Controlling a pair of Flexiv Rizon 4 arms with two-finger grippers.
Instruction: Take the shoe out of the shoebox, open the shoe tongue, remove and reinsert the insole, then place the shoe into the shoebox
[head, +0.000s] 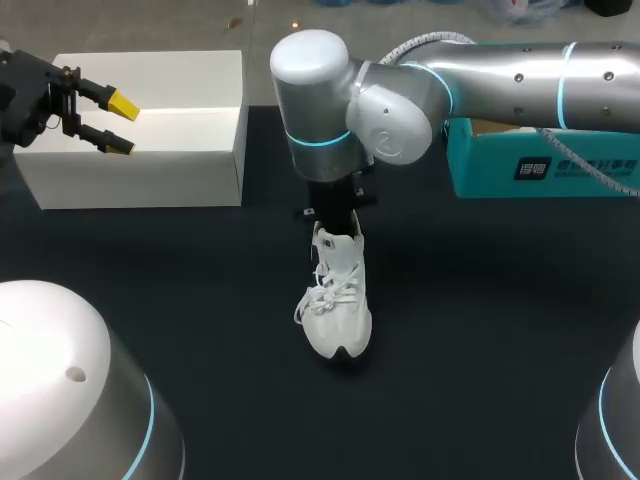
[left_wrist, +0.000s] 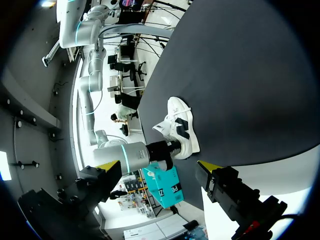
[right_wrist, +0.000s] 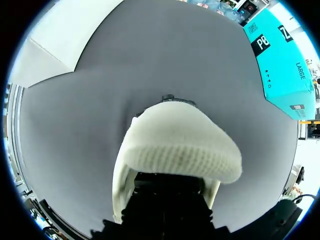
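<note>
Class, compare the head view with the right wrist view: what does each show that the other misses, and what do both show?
Only the head view shows my left hand, open with its yellow tips apart, and the laces and toe of the white shoe. Only the right wrist view shows the shoe's ribbed, padded upper edge close up. Both show the shoe itself, the teal box and the dark table.
</note>
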